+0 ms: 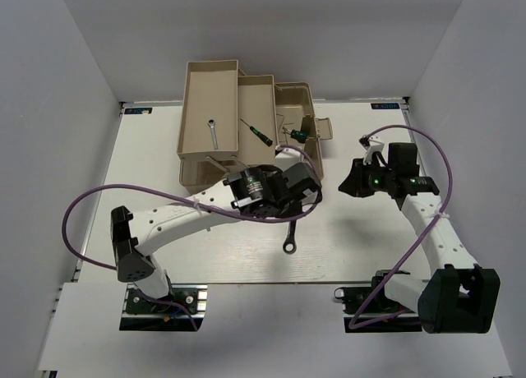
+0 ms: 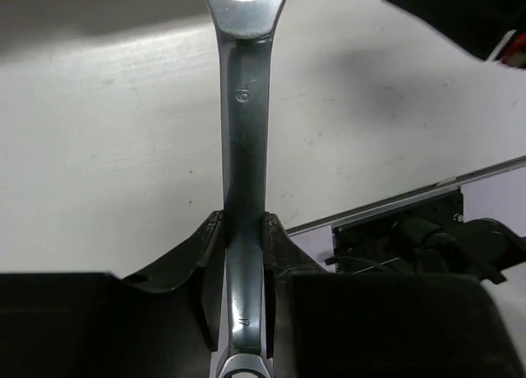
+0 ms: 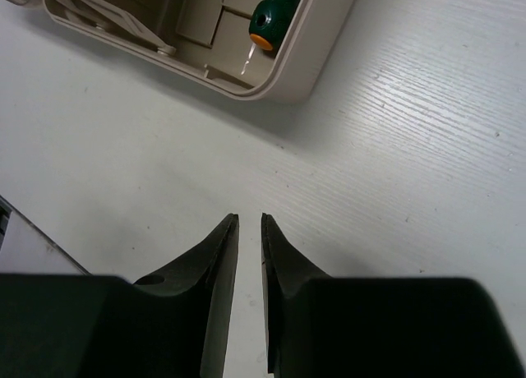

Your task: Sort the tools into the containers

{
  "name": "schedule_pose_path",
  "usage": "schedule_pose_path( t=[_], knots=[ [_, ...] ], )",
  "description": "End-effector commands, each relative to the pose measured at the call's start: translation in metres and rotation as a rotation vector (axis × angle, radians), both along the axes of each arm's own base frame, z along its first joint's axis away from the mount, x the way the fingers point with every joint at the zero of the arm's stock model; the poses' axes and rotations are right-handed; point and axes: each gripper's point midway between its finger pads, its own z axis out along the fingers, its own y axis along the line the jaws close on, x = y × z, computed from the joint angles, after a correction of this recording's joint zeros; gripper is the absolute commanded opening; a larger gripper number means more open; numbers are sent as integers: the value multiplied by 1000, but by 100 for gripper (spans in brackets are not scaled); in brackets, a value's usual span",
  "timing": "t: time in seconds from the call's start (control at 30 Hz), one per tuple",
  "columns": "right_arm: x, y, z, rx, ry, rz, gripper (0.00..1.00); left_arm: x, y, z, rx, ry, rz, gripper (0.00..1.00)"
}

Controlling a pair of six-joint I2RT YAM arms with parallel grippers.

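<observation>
White worktop (image 1: 148,164), bare walls: one wrench in hand, trays waiting at the back.

At the far left, the left tray (image 1: 187,107) holds the short wrench (image 1: 211,135), and the next tray (image 1: 256,97) holds a thin screwdriver (image 1: 258,131). The left tool (image 2: 244,223) is clamped across the long wrench (image 2: 244,131) near one end, just in front of the trays. I would carry it level to the left tray, line its length up with the tray, lower it inside the walls, then let go, since the long free end may sag. The right tool (image 3: 249,220) hovers empty, its jaws a narrow slit apart, beside the toolbox (image 3: 279,82) that holds a green-handled screwdriver (image 3: 275,12).
</observation>
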Motion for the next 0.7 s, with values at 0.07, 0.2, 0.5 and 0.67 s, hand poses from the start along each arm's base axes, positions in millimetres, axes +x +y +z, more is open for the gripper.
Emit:
schedule_pose_path(
  t=[0.07, 0.2, 0.5, 0.67],
  knots=[
    [12, -7, 17, -26, -55, -22, 23, 39, 9, 69, -69, -196, 14, 0],
    [12, -8, 17, -33, -55, -23, 23, 75, 18, 86, -66, -271, 70, 0],
    [17, -8, 25, -36, -73, -18, 23, 213, 101, 140, -76, -454, 309, 0],
    [18, -6, 26, -25, -75, -4, 23, 288, 160, 151, -58, -489, 411, 0]
  ],
)
